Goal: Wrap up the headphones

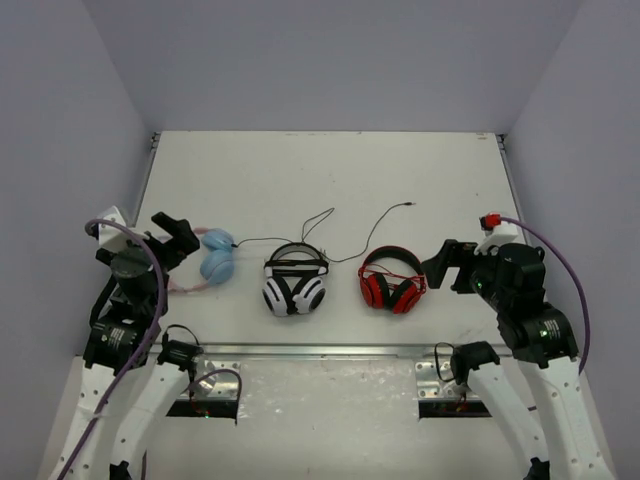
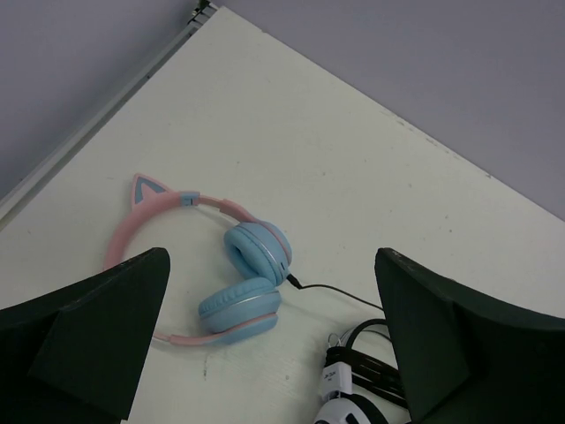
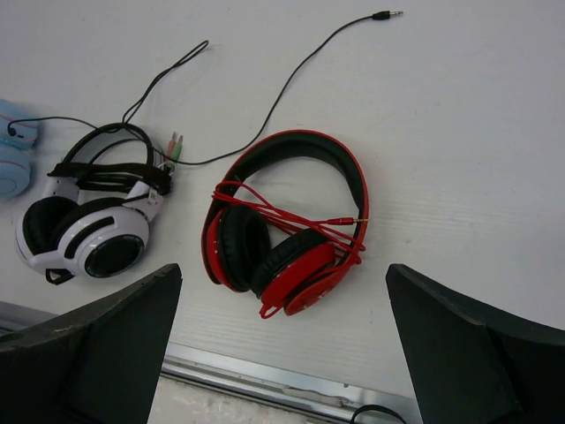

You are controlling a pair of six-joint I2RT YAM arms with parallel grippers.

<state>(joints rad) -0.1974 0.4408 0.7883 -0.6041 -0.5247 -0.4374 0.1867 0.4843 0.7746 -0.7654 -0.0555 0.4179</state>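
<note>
The headphones [image 1: 216,255] with light blue ear cups and a pink cat-ear headband lie flat on the table at the left. They also show in the left wrist view [image 2: 243,283]. Their thin black cable [image 1: 345,252] runs right behind the other headphones and ends in a plug near the table's middle [image 3: 386,15]. My left gripper [image 1: 185,238] hovers just left of them, open and empty, and its open fingers frame them in the left wrist view [image 2: 269,340]. My right gripper [image 1: 448,265] is open and empty at the right [image 3: 282,344].
White-and-black headphones [image 1: 294,282] lie at the middle with their cable bundled. Red-and-black headphones [image 1: 392,280] lie right of them, their red cable wound round the band. A metal strip [image 1: 320,352] runs along the table's near edge. Grey walls enclose the table.
</note>
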